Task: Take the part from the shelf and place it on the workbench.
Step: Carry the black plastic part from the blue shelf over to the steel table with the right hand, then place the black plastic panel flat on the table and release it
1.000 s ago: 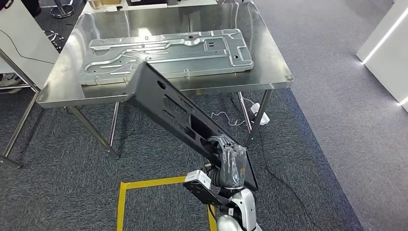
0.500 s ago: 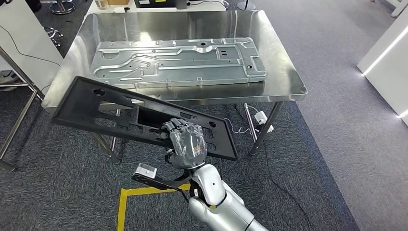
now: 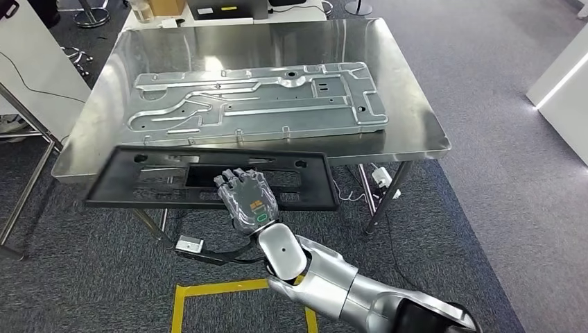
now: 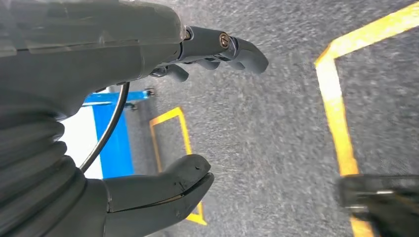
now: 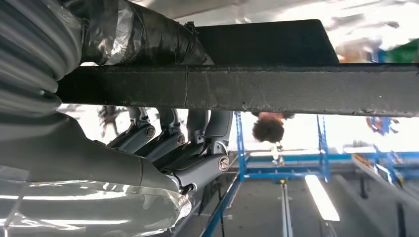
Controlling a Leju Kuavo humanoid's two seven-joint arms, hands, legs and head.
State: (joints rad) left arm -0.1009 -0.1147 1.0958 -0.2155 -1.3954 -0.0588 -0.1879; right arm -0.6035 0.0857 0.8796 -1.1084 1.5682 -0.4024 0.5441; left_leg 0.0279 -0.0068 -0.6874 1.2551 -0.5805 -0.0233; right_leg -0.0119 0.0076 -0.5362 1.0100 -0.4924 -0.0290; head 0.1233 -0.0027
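Note:
The part is a long black flat panel (image 3: 166,179) with cut-outs. It lies level in the air just before the front edge of the steel workbench (image 3: 416,132), its far edge over the rim. My right hand (image 3: 246,198) grips it near the middle of its near edge. In the right wrist view the fingers (image 5: 163,143) wrap one face of the black panel (image 5: 276,89) and the thumb presses the other. A large silver stamped plate (image 3: 256,100) lies on the bench. My left hand (image 4: 113,54) hangs over the carpet, fingers apart, holding nothing.
A yellow tape square (image 3: 177,298) marks the carpet by my feet. A power strip and cables (image 3: 381,177) lie under the bench. White furniture (image 3: 28,48) stands at the left, a white lit panel (image 3: 561,76) at the right.
The black panel has swung from a steep tilt to lying flat and has moved forward to the bench's front edge. The whole view has shifted a little closer to the bench.

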